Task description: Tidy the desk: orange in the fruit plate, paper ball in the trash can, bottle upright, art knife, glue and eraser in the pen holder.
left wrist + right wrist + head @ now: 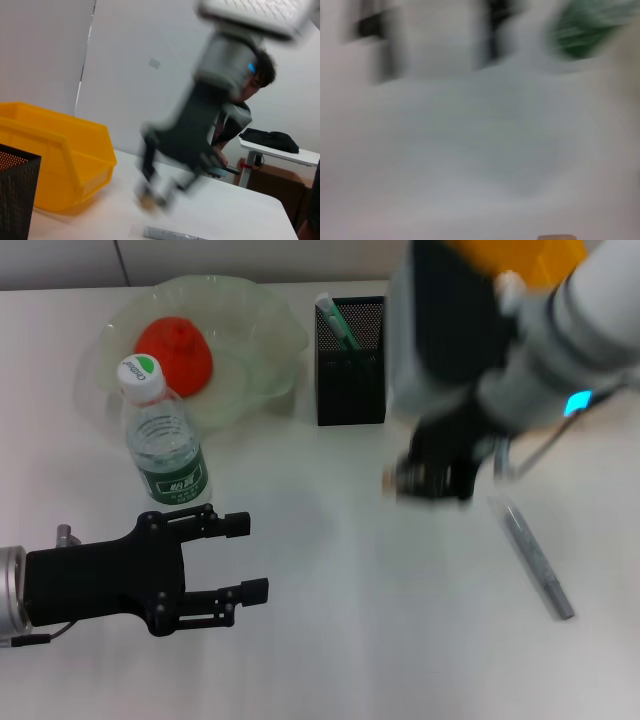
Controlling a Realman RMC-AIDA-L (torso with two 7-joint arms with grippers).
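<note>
Landmark for this report: the black mesh pen holder (351, 362) at the far side of the bench (350, 640).

Progress, as judged from the present state:
- The orange (176, 353) lies in the green fruit plate (255, 330), well to the robot's left of the pen holder. This item appears done.
- The bottle (163, 435) stands upright, nearer the robot than the plate and left of the pen holder. This item appears done.
- A green-and-white object, possibly the glue, stands inside the pen holder; its identity cannot be confirmed.
- A grey stick-shaped item, probably the art knife (535, 557), lies flat on the bench to the right of the pen holder and nearer the robot. It is not yet stowed.
- The yellow bin (55, 155) sits beyond and to the right of the pen holder. No paper ball is visible; the eraser cannot be positively identified.

Grippers:
- The right gripper (432, 478) is blurred, just right of the pen holder and above the bench. Something small and tan shows at its tip; its fingers are clamped on it.
- The left gripper (240, 558) hangs near the bottle, on the robot's side of it, fingers apart and holding nothing.

Markings: the bottle carries a green label with white characters and a green-and-white cap logo; neither is legible.
</note>
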